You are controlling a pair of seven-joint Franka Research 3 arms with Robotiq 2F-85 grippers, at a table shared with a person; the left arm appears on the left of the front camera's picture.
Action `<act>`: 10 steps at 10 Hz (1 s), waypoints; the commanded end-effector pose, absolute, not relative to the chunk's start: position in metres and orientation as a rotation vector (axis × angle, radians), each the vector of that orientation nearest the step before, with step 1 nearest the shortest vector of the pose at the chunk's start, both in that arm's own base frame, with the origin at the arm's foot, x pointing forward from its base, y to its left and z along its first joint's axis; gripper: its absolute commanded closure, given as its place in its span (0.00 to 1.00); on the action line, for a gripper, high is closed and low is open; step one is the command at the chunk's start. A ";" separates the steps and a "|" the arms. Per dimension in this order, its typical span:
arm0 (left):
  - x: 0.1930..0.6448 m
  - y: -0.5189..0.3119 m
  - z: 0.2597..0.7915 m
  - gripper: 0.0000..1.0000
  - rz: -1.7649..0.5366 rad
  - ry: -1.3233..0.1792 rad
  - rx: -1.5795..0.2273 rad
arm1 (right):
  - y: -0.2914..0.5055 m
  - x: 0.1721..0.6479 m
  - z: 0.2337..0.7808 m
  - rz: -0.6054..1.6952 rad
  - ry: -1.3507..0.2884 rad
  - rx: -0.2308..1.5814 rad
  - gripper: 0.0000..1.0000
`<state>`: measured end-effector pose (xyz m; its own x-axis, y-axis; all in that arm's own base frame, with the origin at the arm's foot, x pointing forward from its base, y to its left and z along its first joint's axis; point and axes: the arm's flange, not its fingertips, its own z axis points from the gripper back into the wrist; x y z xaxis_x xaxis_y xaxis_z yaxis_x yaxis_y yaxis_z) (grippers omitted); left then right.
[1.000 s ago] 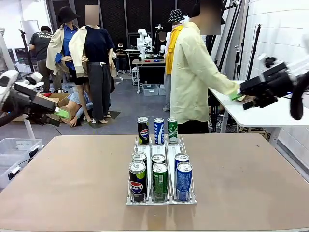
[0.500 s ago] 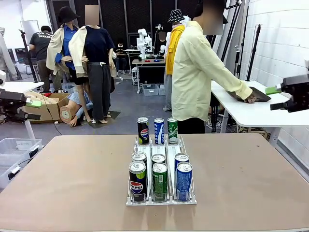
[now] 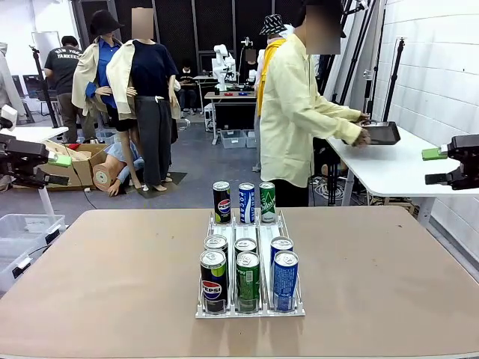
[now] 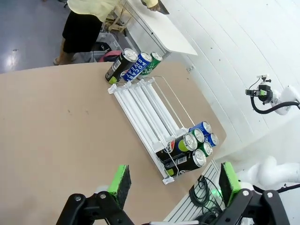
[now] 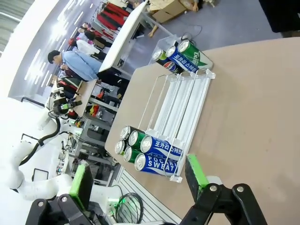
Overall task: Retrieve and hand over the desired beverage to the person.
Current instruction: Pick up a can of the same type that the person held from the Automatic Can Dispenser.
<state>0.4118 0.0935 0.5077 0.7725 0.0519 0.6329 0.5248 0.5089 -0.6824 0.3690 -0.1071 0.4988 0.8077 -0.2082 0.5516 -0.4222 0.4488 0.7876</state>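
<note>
Front view. Task barely begun, by the look of it: 6 cans [image 3: 248,254] seated in the rack [image 3: 254,224], the other 3 on the table [image 3: 112,277] just behind it, none lifted, nothing handed over. Left gripper [image 3: 61,170] raised at the table's side, jaws spread wide, empty; cans well apart from it, lower and inward. Right gripper [image 3: 431,166] likewise wide open and empty, cans well apart, lower and inward. Person [image 3: 296,112] beyond the rack, nearer the right gripper than the left, turned side-on toward a side table [image 3: 389,172], hands on a dark tray [image 3: 378,133]. No telling which drink is wanted. Left to do, as judged: pick a can, grasp, lift, carry across, release to a hand.

Left wrist view. Left gripper [image 4: 174,185] gaping, nothing between the pads. Group of 6 cans [image 4: 187,147] ahead of the fingertips, 3 more [image 4: 133,65] farther ahead, person [image 4: 93,11] beyond those. Cans upright, long axis vertical, tops up; rack lanes running lengthwise away from the gripper.

Right wrist view. Right gripper [image 5: 139,183] wide, empty. Nearest cans [image 5: 150,147] ahead, the other 3 [image 5: 180,56] at the rack's far end, all standing on their bases.
</note>
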 end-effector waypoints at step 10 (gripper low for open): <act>0.412 0.093 0.508 0.00 -0.310 -0.650 -1.011 | -0.107 0.369 0.499 0.145 -0.650 1.119 0.00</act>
<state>0.4120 0.0929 0.5075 0.7719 0.0458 0.6341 0.5251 0.5165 -0.6764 0.3665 -0.1074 0.4989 0.8128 -0.1997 0.5473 -0.4123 0.4665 0.7825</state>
